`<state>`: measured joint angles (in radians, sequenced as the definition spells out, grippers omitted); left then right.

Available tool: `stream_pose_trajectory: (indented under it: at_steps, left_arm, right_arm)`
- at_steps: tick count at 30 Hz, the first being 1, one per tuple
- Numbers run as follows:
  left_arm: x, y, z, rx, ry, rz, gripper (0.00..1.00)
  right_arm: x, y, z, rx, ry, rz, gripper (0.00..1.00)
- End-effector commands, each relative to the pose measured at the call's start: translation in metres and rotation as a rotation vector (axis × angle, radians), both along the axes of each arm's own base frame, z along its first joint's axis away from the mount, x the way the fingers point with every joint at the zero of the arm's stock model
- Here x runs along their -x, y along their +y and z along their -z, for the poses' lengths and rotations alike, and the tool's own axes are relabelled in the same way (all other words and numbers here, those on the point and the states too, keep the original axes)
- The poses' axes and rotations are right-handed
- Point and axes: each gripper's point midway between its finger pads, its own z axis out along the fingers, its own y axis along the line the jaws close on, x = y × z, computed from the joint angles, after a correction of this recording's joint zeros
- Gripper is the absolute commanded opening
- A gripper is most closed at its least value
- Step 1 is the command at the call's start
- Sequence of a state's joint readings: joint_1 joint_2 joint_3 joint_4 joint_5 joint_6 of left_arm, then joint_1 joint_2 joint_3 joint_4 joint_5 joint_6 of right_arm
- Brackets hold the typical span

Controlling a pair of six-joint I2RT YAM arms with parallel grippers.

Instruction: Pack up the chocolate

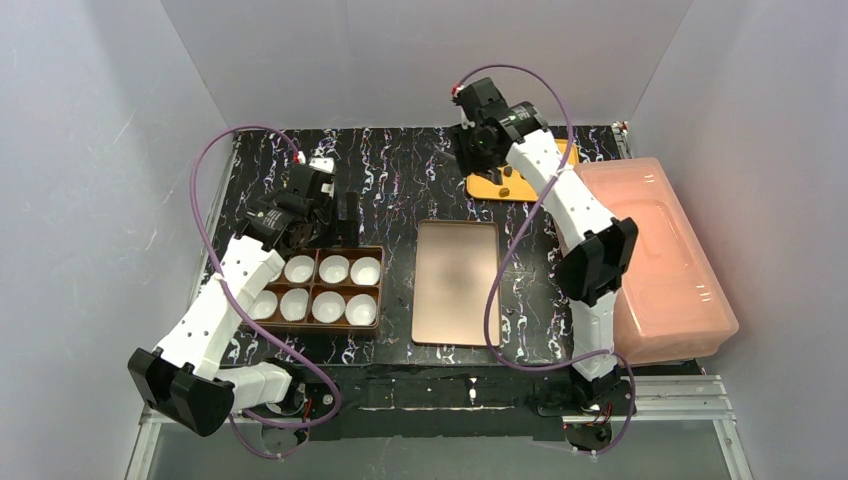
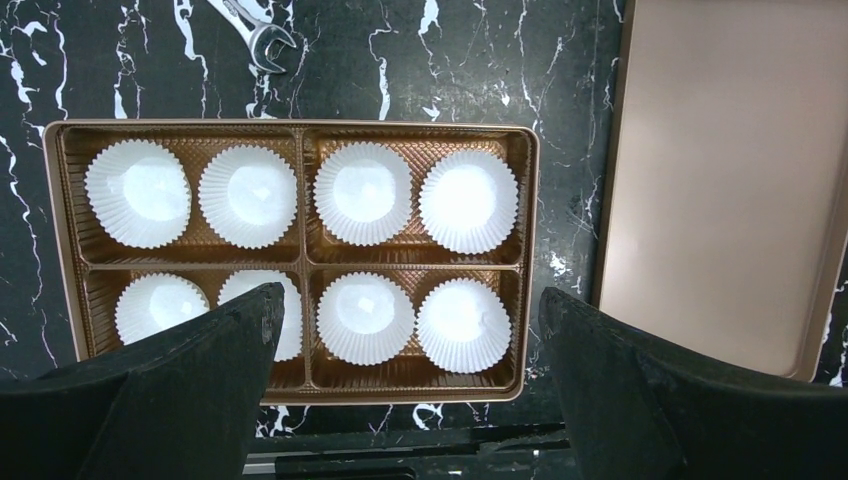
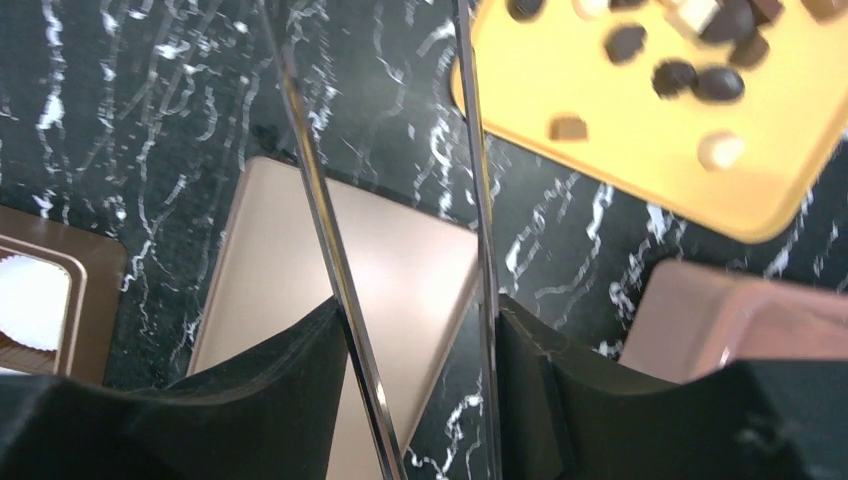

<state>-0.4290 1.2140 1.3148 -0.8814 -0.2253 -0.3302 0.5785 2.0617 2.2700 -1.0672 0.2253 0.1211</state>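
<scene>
The chocolate lies as small dark, tan and cream chunks on a yellow plate, at the back of the table. My right gripper hangs above and just left of that plate. It is shut on a pair of shiny metal tongs, one fingertip pressing on each arm; the tongs' tips run out of the frame. My left gripper stands open and holds nothing. It hovers over the far edge of a brown tray that holds several white paper cups, all without chocolate.
A flat copper-brown lid lies between the tray and the right arm. A pink translucent bin takes up the right side. A small wrench lies just beyond the tray.
</scene>
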Motion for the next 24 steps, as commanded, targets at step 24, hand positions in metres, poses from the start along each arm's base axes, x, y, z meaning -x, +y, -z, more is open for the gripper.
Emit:
stream_pose_trajectory:
  at_steps: [24]
  left_arm:
    - [0.004, 0.012, 0.012, -0.024, -0.060, -0.015, 0.99]
  right_arm:
    - [0.029, -0.126, 0.046, 0.080, 0.278, 0.381, 0.52]
